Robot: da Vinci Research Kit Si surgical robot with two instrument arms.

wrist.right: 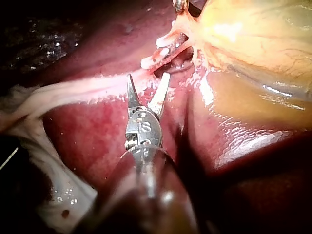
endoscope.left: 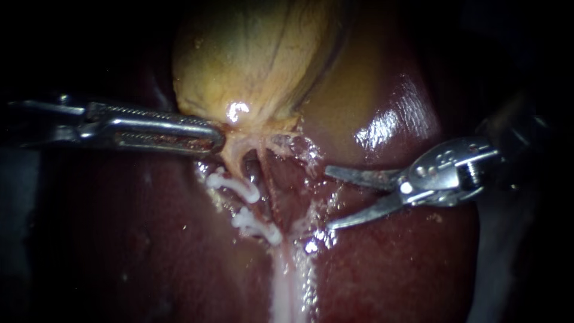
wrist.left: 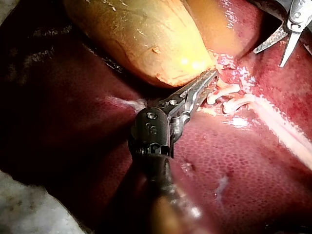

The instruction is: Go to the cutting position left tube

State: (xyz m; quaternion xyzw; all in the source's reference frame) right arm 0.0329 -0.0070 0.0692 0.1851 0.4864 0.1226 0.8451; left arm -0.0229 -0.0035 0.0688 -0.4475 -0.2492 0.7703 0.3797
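- Pinches the neck of the gallbladder [endoscope.left: 251,66] with the left instrument [endoscope.left: 216,139], jaws pressed together on that tissue.
- Holds the right instrument [endoscope.left: 327,198] over the liver [endoscope.left: 406,263], blades spread wide, gripping nothing.
- Finds the left tube [endoscope.left: 238,167] just below the gallbladder, between both instruments' tips, carrying two white clips [endoscope.left: 234,185].
- Keeps blade tips near the tube, not touching.
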